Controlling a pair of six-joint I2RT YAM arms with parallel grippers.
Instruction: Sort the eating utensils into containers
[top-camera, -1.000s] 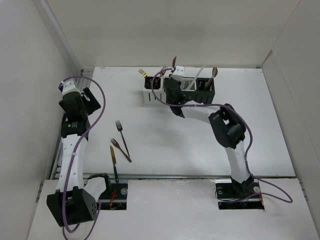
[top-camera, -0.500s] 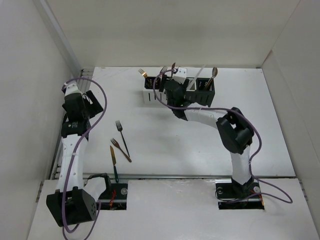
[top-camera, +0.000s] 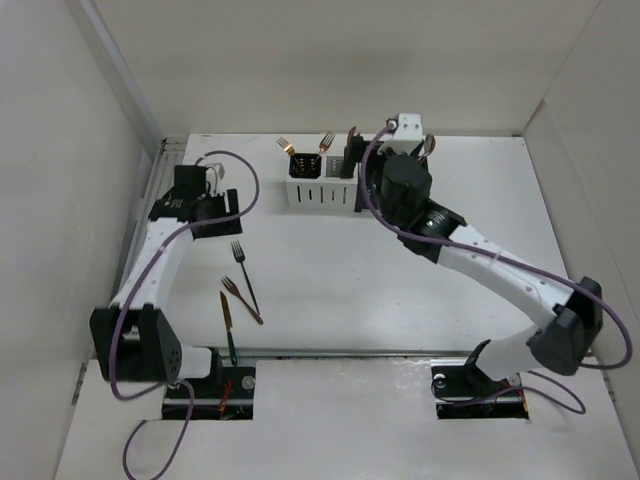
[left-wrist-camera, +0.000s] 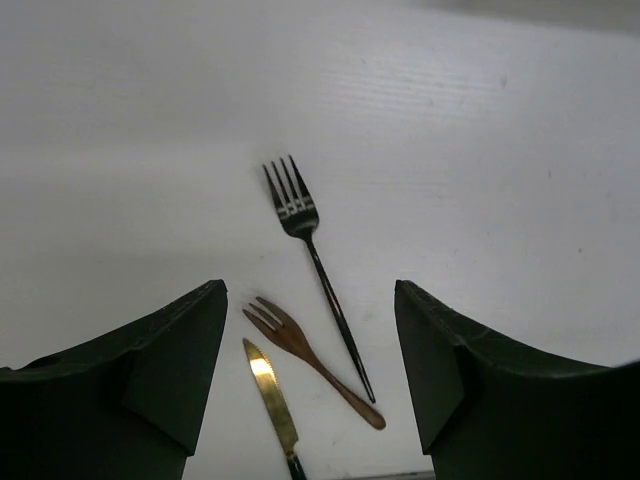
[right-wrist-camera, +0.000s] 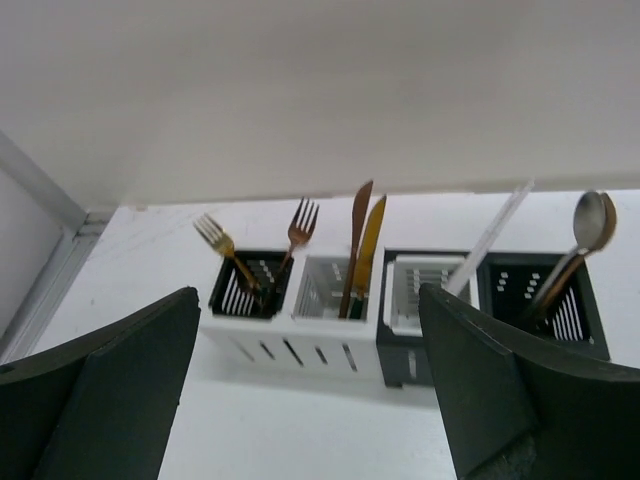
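Three eating utensils lie loose on the white table: a black fork (left-wrist-camera: 312, 262), a copper fork (left-wrist-camera: 305, 357) and a gold knife (left-wrist-camera: 270, 392) with a dark handle. My left gripper (left-wrist-camera: 308, 296) hovers above them, open and empty. The containers (right-wrist-camera: 300, 340) stand in a row at the back. The left black one (right-wrist-camera: 245, 288) holds a gold fork (right-wrist-camera: 222, 250) and a copper fork (right-wrist-camera: 298, 228). The white one beside it (right-wrist-camera: 325, 290) holds two knives (right-wrist-camera: 360, 245). A white stick (right-wrist-camera: 495, 235) and two spoons (right-wrist-camera: 580, 240) stand further right. My right gripper (right-wrist-camera: 307, 300) is open and empty in front of the row.
In the top view the loose utensils (top-camera: 240, 295) lie left of centre, near the front edge. The containers (top-camera: 320, 190) are at the back, close to the rear wall. White side walls enclose the table. The right arm (top-camera: 480, 260) stretches diagonally across the right half.
My right gripper opened, left a knife in the white container, and drew back to the right. My left arm swung out over the loose forks, its jaws a little narrower.
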